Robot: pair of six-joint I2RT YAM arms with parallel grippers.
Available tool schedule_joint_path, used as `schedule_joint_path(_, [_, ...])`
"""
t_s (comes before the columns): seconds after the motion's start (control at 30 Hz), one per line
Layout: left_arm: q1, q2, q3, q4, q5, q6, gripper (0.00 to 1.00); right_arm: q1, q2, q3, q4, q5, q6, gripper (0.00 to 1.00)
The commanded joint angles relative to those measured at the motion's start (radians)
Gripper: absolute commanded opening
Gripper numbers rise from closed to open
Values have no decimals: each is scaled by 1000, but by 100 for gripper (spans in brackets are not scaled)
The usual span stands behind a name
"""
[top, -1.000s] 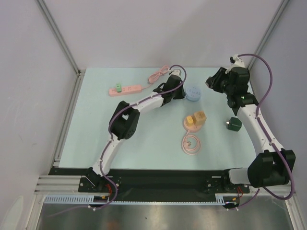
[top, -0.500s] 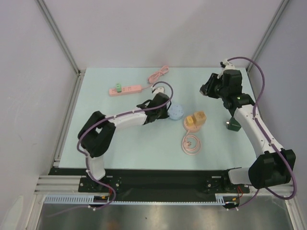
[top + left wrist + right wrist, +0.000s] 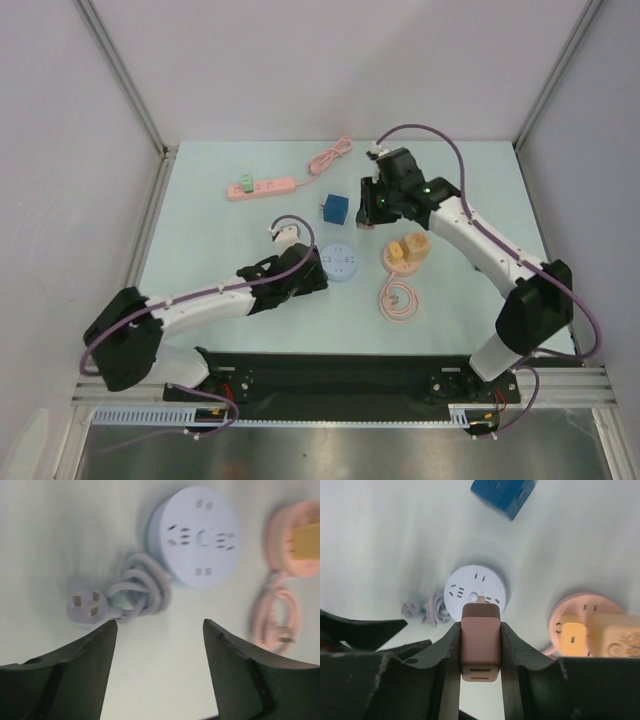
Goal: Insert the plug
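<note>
My right gripper (image 3: pixel 480 626) is shut on a brown plug (image 3: pixel 480 645), whose prong points down at the pale blue round socket (image 3: pixel 474 593). In the top view the right gripper (image 3: pixel 374 208) hangs just behind that socket (image 3: pixel 338 262). My left gripper (image 3: pixel 160 630) stands open and empty, with both fingers (image 3: pixel 95 655) a little short of the socket (image 3: pixel 192 535). The socket's coiled cord (image 3: pixel 142 590) and three-pin plug (image 3: pixel 85 605) lie beside it. In the top view the left gripper (image 3: pixel 313 274) sits at the socket's left edge.
A pink round socket (image 3: pixel 392 262) carrying yellow and orange plugs (image 3: pixel 408 248) stands right of the blue one, its coiled cord (image 3: pixel 398 300) in front. A blue cube socket (image 3: pixel 335 208) lies behind. A pink power strip (image 3: pixel 262 187) with a green plug lies at the back left.
The left arm drew back toward the near edge, bringing the pale blue socket to mid-table, then opened and let go of it. The right arm swung left with the brown plug.
</note>
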Motion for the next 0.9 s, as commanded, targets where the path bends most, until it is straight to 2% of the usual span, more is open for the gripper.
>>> schedule_joint_path(0.0, [6, -164, 22, 40, 66, 26, 76, 57, 81, 115, -165, 33, 18, 0])
schedule_joint_path(0.1, [43, -289, 34, 3, 104, 101, 77, 83, 147, 160, -198, -3, 19, 0])
schedule_joint_path(0.13, [90, -341, 19, 5, 134, 121, 77, 106, 169, 192, -198, -11, 7, 0])
schedule_joint_path(0.2, [163, -388, -4, 17, 292, 158, 77, 128, 203, 227, -195, -40, -95, 0])
schedule_joint_path(0.23, [252, -405, -19, 28, 355, 161, 74, 140, 233, 250, -187, -57, -145, 0])
schedule_joint_path(0.27, [297, -439, -57, 48, 500, 167, 73, 151, 247, 262, -179, -60, -188, 0])
schedule_joint_path(0.3, [335, -448, -73, 72, 542, 183, 70, 149, 264, 273, -170, -60, -282, 0])
schedule_joint_path(0.33, [387, -452, -84, 75, 569, 193, 69, 146, 290, 285, -169, -60, -307, 0])
schedule_joint_path(0.4, [412, -436, -98, 71, 612, 235, 69, 128, 329, 347, -193, -50, -363, 0])
schedule_joint_path(0.5, [417, -393, -110, 93, 653, 246, 68, 73, 466, 540, -374, -73, -254, 0])
schedule_joint_path(0.6, [417, -367, -148, 170, 699, 220, 68, 88, 514, 530, -396, -36, -222, 0])
schedule_joint_path(0.7, [422, -349, -171, 216, 716, 195, 68, 89, 539, 529, -405, -85, -191, 0])
schedule_joint_path(0.8, [443, -338, -186, 210, 689, 186, 68, 99, 560, 545, -438, -66, -104, 0])
schedule_joint_path(0.87, [460, -349, -205, 195, 664, 178, 69, 103, 539, 514, -399, -111, -40, 0])
